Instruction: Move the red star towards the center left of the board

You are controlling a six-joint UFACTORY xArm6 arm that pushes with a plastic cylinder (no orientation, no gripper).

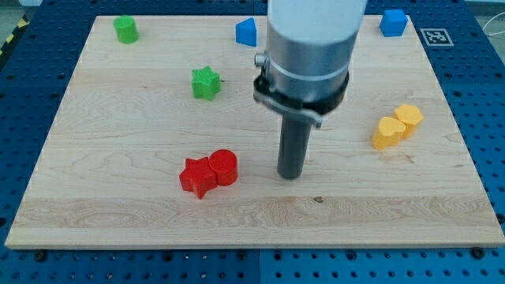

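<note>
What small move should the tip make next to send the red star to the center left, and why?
Probably slide my tip toward the view's bottom, then left, to get below the red star. The tip now stands to the right of the red cylinder, which touches the star's right side, so a straight leftward push would drive both. The star needs to go left and up the view.

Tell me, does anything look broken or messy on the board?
Nothing stands out. The red star touches the red cylinder, and the two yellow blocks touch too. My tip sits to the cylinder's right, apart from it.
</note>
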